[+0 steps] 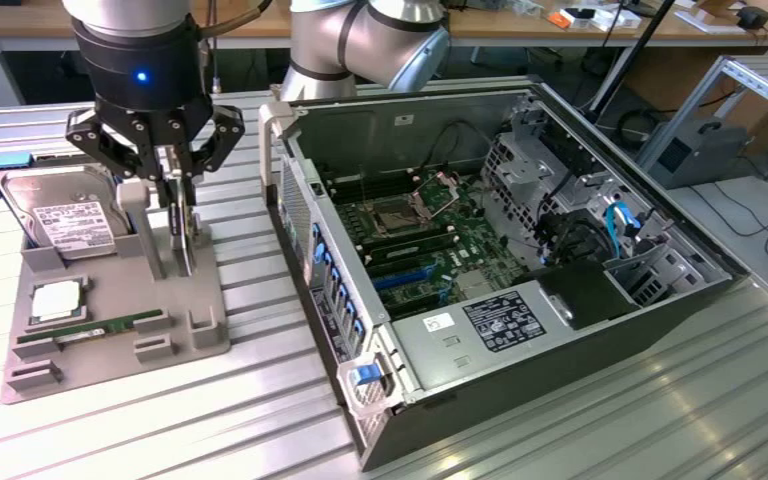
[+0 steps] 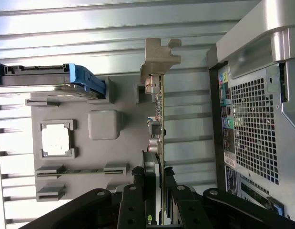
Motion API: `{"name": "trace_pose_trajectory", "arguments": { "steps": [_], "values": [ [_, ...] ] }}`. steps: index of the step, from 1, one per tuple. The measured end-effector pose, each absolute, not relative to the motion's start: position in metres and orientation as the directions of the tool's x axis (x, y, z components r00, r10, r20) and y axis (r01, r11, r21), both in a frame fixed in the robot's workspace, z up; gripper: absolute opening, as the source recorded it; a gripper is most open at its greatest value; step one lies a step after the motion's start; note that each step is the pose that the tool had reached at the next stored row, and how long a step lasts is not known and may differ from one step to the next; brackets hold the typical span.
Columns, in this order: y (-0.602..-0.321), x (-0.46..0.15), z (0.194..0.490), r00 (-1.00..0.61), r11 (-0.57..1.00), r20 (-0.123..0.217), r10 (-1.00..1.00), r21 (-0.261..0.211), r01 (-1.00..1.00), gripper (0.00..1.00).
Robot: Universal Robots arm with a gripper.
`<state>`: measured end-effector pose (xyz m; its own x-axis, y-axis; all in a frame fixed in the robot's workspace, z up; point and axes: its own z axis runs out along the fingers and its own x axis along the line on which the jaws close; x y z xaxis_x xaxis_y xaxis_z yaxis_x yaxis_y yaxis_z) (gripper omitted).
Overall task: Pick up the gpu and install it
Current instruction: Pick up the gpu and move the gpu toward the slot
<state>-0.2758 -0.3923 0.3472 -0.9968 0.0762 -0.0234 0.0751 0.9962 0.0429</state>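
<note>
- Gripper (image 1: pixel 175 205): hangs upright over the grey holder tray (image 1: pixel 157 305) at the exterior view's left. Its two black fingers (image 2: pixel 137 200) are clenched on the gpu (image 1: pixel 187 245), one against each face of the card.
- Gpu: is held upright in the gripper, clear above the tray, at the tray's right side in the exterior view, between the hard drive and the computer case. In the wrist view the gpu (image 2: pixel 162 124) is seen edge-on as a thin green-brown strip. Small parts stick out from one face, and a dark round part lies just beside the gripper (image 2: pixel 154 172).
- Bracket (image 2: pixel 159 57): pale metal, at the end of the card farthest from the fingers.
- Hard drive (image 1: pixel 71 220): silver with a white label, in the far left part of the tray; it has blue trim at its end in the wrist view (image 2: pixel 85 81).
- Processor chip (image 1: pixel 59 300): square, in a pocket nearer the camera than the drive.
- RAM stick (image 1: pixel 111 327): narrow and green, lying flat near the tray's near edge.
- Computer case (image 1: pixel 398 100): open, at the exterior view's right, well apart from the card, with the green motherboard (image 1: pixel 424 235) exposed inside.
- Table (image 1: pixel 624 420): ribbed metal, carrying both the tray and the case.
</note>
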Motion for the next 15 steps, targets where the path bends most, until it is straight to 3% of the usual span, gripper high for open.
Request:
{"name": "trace_pose_trajectory", "arguments": {
  "steps": [15],
  "values": [
    [-0.3923, -0.2758, 0.3582, -0.997, 0.996, -0.023, 0.076, 0.043, 0.075, 0.27]
  ]
}}
